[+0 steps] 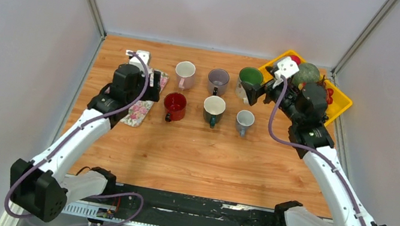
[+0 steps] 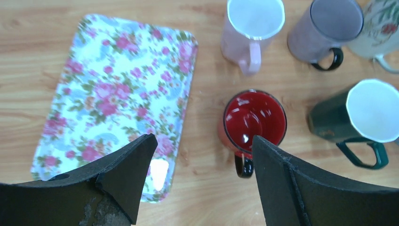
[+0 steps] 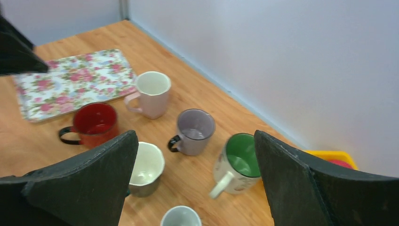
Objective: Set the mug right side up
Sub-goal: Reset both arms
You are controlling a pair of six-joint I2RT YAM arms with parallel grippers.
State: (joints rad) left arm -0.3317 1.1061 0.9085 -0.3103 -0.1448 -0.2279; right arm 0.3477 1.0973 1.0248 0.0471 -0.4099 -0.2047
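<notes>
Several mugs stand on the wooden table, all mouth up. My left gripper (image 2: 203, 139) is open and holds nothing. It hovers over the table just beside the red mug (image 2: 254, 120), whose black handle points toward me, and in the top view the red mug (image 1: 174, 106) stands right of that gripper (image 1: 153, 81). My right gripper (image 3: 195, 134) is open and empty, raised near the white mug with a green inside (image 3: 240, 165). That green-lined mug (image 1: 249, 79) sits directly in front of the right gripper (image 1: 256, 91).
A floral tray (image 2: 113, 94) lies left of the red mug. Also upright are a pink mug (image 1: 185, 74), a purple mug (image 1: 218, 81), a dark green mug with a white inside (image 1: 214, 109) and a small grey mug (image 1: 245, 121). A yellow bin (image 1: 340, 102) sits at the back right.
</notes>
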